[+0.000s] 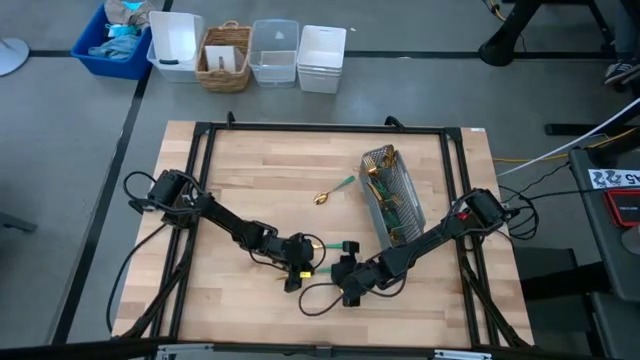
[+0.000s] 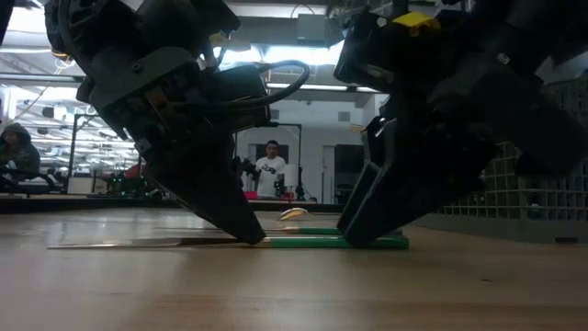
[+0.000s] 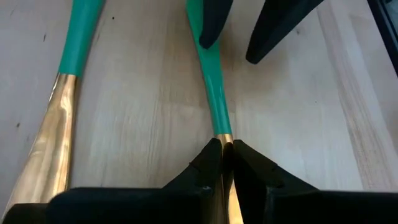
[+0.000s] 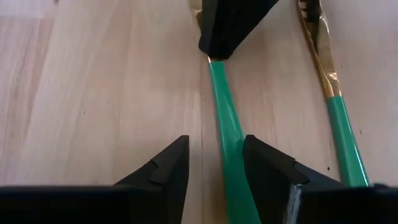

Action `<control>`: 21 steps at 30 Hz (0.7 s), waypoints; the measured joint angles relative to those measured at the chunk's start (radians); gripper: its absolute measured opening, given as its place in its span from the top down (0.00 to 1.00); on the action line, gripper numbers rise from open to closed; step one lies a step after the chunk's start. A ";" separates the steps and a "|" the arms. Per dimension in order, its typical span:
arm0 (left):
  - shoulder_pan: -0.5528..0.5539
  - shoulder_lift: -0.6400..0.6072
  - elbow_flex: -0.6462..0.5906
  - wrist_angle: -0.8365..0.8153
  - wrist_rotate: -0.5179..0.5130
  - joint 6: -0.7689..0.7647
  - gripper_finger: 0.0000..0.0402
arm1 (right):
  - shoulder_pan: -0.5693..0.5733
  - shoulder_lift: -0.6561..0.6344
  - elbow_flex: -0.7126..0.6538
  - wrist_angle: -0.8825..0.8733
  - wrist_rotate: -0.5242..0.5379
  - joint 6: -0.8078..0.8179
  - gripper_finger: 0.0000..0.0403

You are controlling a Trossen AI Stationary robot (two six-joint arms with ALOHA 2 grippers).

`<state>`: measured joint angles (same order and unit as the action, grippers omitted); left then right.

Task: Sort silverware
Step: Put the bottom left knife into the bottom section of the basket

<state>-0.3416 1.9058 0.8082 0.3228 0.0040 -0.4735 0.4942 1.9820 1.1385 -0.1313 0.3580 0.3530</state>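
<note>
Pinching a teal-handled utensil (image 3: 214,93), the left end effector (image 3: 225,163) faces the open right end effector (image 4: 214,163).

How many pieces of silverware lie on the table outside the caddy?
3: a spoon left of the caddy; one piece pinched by the left gripper; a second piece beside it. The arms may hide more.

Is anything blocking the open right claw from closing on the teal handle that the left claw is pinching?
Nothing visible does. The right claw stands open astride the teal-handled gold utensil lying on the wooden table, while the left claw pinches its gold neck. A second teal-handled utensil lies apart, alongside.
</note>
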 joint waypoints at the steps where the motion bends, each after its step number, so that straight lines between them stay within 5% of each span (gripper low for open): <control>1: 0.000 0.000 0.000 0.001 0.000 0.001 0.94 | 0.000 0.000 0.000 -0.002 0.000 -0.016 0.62; 10: 0.000 0.000 0.000 0.002 0.000 0.001 0.94 | -0.025 0.001 0.000 -0.009 -0.002 -0.081 0.62; 21: 0.000 -0.001 0.001 0.017 -0.001 0.001 0.95 | -0.084 0.024 0.003 -0.019 -0.203 -0.070 0.69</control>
<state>-0.3412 1.9053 0.8089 0.3397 0.0033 -0.4721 0.4105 2.0061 1.1412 -0.1502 0.1547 0.2831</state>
